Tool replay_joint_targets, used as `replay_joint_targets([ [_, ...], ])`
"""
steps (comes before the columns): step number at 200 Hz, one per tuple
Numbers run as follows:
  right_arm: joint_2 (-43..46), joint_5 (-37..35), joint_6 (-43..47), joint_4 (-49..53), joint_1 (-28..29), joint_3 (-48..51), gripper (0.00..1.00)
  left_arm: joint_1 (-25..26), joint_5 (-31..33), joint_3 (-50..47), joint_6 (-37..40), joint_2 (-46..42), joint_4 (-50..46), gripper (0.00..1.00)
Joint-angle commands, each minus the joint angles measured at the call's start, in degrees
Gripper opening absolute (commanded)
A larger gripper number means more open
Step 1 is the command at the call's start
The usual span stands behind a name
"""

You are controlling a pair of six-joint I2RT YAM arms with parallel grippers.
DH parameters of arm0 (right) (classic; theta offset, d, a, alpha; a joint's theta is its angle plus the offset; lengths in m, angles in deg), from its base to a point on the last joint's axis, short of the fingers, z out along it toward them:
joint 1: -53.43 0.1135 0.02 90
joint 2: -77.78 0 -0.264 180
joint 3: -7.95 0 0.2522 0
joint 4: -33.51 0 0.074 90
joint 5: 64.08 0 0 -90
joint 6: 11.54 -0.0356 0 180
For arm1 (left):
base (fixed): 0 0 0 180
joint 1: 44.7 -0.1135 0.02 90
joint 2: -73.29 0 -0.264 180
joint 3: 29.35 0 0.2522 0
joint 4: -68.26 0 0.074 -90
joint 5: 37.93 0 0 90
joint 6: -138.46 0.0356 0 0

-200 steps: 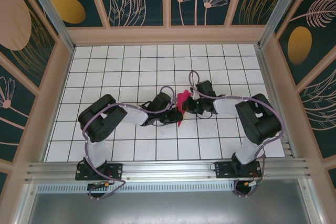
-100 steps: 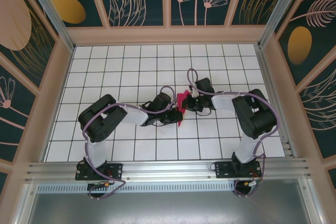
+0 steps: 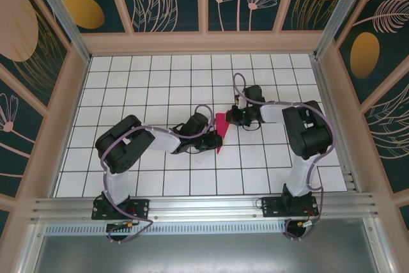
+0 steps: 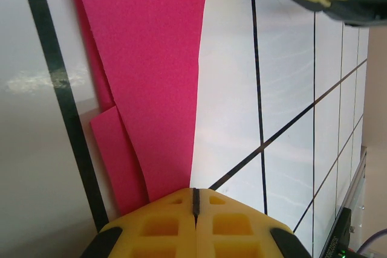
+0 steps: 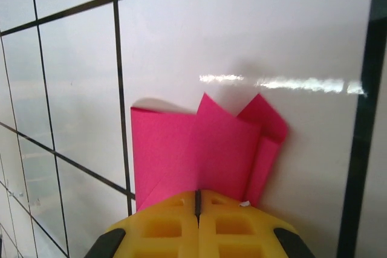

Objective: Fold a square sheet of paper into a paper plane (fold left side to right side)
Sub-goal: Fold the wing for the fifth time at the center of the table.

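The paper plane (image 3: 220, 130) lies flat on the counter (image 3: 147, 81) near its middle, between the two arms; its narrow tip points toward the near edge, its wide end toward the far wall; the left hand (image 3: 214, 140) reaches in from the left and rests on the plane's near part; the right hand (image 3: 231, 118) comes from the right and sits on the wide far end, just behind the left hand.
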Motion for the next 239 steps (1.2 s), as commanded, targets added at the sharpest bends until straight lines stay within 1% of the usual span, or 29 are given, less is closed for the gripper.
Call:
replay_joint_targets([
  [1, -3.31, -8.80, 2.86, 0.41, -2.86, -3.38, 0.00, 0.66, 1.03, -1.51, 1.05, 2.72, -7.87, 0.04],
  [43, -5.72, -10.71, 3.57, 1.85, -5.14, -8.18, 0.00, 0.63, 1.12, -1.71, 0.94, 2.29, -7.71, 0.04],
  [70, -7.22, -10.75, 4.10, 3.05, -6.27, -12.38, 0.00, 0.61, 1.21, -1.95, 0.82, 1.83, -7.36, 0.04],
  [109, -5.79, -11.44, 5.39, 5.96, -6.90, -16.61, 0.00, 0.63, 1.52, -2.00, 0.64, 1.25, -6.76, 0.04],
  [130, -0.36, -11.13, 5.19, 5.38, -6.89, -13.65, 0.00, 0.60, 1.82, -1.95, 0.70, 0.88, -6.78, 0.04],
  [147, 4.86, -9.39, 4.60, 4.61, -6.09, -9.52, 0.00, 0.63, 1.90, -1.83, 0.81, 0.73, -6.82, 0.04],
  [178, 11.48, -5.29, 1.43, 0.66, -1.40, -0.99, 0.00, 0.68, 2.21, -1.60, 0.90, 0.79, -7.02, 0.04],
  [208, 10.36, -3.55, -2.31, -3.36, 2.92, 2.54, 0.01, 0.63, 2.17, -1.49, 1.06, 0.70, -7.17, 0.04],
  [239, 5.61, -4.80, -3.17, -4.27, 3.88, 2.27, 0.01, 0.68, 2.35, -1.51, 1.16, 0.03, -7.09, 0.04],
])
